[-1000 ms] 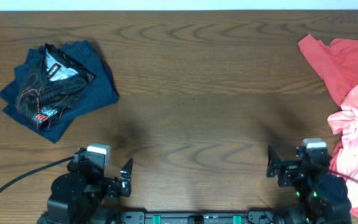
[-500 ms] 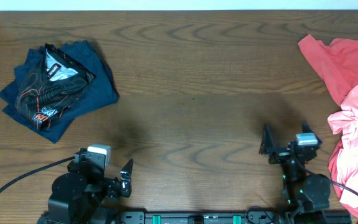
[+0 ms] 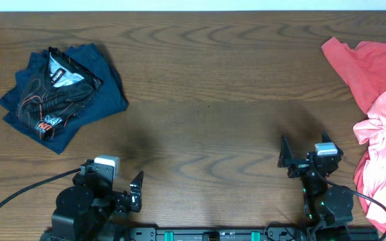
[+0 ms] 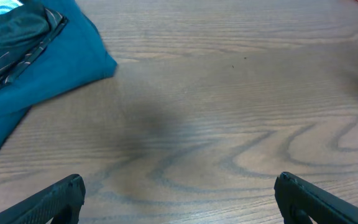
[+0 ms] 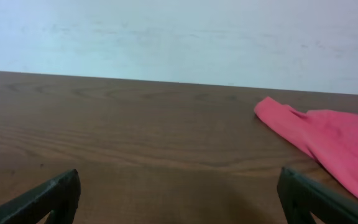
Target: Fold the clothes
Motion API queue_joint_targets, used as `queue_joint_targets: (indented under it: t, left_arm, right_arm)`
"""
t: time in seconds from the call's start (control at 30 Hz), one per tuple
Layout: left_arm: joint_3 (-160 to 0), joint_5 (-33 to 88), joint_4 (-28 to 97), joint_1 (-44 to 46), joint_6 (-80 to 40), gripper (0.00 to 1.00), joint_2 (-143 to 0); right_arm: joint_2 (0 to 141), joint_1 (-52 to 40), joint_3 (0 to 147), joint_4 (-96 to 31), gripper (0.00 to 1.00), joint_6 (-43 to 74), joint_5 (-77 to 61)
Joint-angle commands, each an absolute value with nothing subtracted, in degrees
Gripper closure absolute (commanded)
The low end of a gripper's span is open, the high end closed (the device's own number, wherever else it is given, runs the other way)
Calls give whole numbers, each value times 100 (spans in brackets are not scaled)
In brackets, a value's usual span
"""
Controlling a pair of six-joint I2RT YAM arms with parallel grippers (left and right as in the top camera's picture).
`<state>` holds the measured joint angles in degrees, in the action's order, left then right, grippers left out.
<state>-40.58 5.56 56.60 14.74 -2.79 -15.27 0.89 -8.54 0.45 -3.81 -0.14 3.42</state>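
A folded black jersey (image 3: 55, 90) with orange lines and white logos lies on folded navy-blue garments (image 3: 96, 94) at the far left of the table; the navy cloth also shows in the left wrist view (image 4: 36, 68). Coral-pink shirts (image 3: 380, 114) lie crumpled at the right edge; one sleeve shows in the right wrist view (image 5: 322, 140). My left gripper (image 3: 136, 191) is open and empty near the front edge, left of centre. My right gripper (image 3: 300, 157) is open and empty at the front right, just left of the pink shirts.
The wooden table (image 3: 206, 100) spans the whole view. A black cable (image 3: 19, 194) runs from the left arm to the front left edge. A pale wall (image 5: 179, 37) stands beyond the table's far edge.
My right arm has swung and turned, its gripper moving from the front right corner slightly inward and toward the table's middle. The left arm and the clothes have not moved.
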Motion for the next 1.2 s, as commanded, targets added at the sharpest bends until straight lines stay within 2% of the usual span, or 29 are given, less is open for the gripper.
queue_joint_targets:
  t: [0.0,0.57,0.77,0.97,1.17]
  left_arm:
    - [-4056,486,5660,1492,-309,2,-1518]
    - [-4053,489,5765,1481,-309,2,-1516]
    - [-3750,486,5996,729,-305,2,-1406]
    - [-2753,484,5196,165,-303,2,-766]
    - [-1645,484,3594,97,-242,2,-180]
  right_arm:
    - [75,-810,32,-399,1,-93,314]
    - [75,-810,32,-399,1,-93,316]
    - [75,-810,32,-401,1,-93,314]
    - [75,-810,32,-399,1,-93,316]
    - [75,-810,32,-399,1,-91,316]
